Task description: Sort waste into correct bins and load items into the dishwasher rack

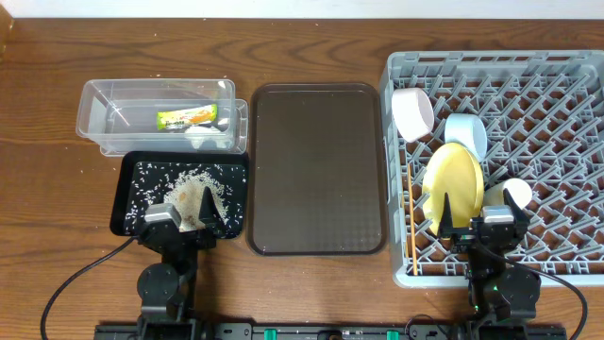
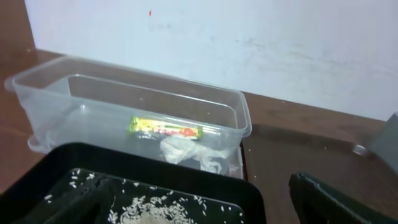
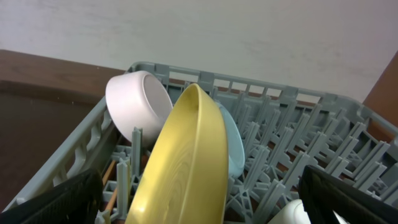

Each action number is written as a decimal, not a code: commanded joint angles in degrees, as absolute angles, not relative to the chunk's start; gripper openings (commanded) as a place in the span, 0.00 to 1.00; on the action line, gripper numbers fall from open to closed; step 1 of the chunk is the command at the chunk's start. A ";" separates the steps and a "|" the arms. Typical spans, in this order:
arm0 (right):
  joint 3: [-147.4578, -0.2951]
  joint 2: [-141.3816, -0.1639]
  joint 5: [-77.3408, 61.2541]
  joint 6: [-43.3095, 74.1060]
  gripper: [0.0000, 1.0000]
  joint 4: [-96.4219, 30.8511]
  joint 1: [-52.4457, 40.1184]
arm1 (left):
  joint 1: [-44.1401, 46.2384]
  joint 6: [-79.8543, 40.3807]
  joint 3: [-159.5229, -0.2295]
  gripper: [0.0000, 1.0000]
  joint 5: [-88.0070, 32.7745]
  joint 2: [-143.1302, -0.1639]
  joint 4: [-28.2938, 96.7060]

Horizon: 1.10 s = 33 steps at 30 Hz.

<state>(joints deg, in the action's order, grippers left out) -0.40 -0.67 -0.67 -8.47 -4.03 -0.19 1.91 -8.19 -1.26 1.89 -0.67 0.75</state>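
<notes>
Overhead: wrapper (image 1: 187, 119) printed yellow, orange and green, lettering too small to read. It lies in the tub (image 1: 94, 104) at the left rear of the table (image 1: 38, 189), with the scrap (image 1: 200, 138) just beside it. Black tray (image 1: 121, 203) sits just in front of the tub, touching or overlapping it; cannot tell which. Rice (image 1: 189, 181) is scattered over its floor, thickest toward the front. Brown tray (image 1: 316, 142) lies between these bins and the rack (image 1: 557, 123), close to both. Bare wood shows left of the bins. Rack runs past the right frame edge, and its right half is open pegs. At its left: white bowl (image 1: 412, 111) on edge at the rear, blue bowl (image 1: 467, 132) beside it, plate (image 1: 453, 184) upright in front, cup (image 1: 516, 194) right of the plate, chopsticks (image 1: 411, 236) along the left wall. Left hand (image 1: 193, 219) hovers over the black tray's front edge, fingers spread, nothing between them. Right hand (image 1: 467, 231) is at the rack's front edge by the plate, spread wide, nothing held. Left wrist: wrapper and scrap on the tub floor toward its right end, text blurred. Right wrist: plate stands between pegs, white bowl behind it to the left, blue bowl directly behind.
</notes>
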 commanded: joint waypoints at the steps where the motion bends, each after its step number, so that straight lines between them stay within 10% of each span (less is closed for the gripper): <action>1: -0.32 -0.30 -1.13 -9.30 0.99 -4.27 0.21 | 1.56 -1.91 -0.23 0.93 2.33 -0.10 0.40; 33: -0.32 -0.30 -1.13 -9.30 0.99 -4.27 0.21 | 1.56 -0.91 -0.23 0.93 1.76 -0.23 4.03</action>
<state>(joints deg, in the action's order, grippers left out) -0.40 -0.67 -0.67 -8.47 -4.03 -0.19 1.91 -1.45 -1.26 1.45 -0.62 1.63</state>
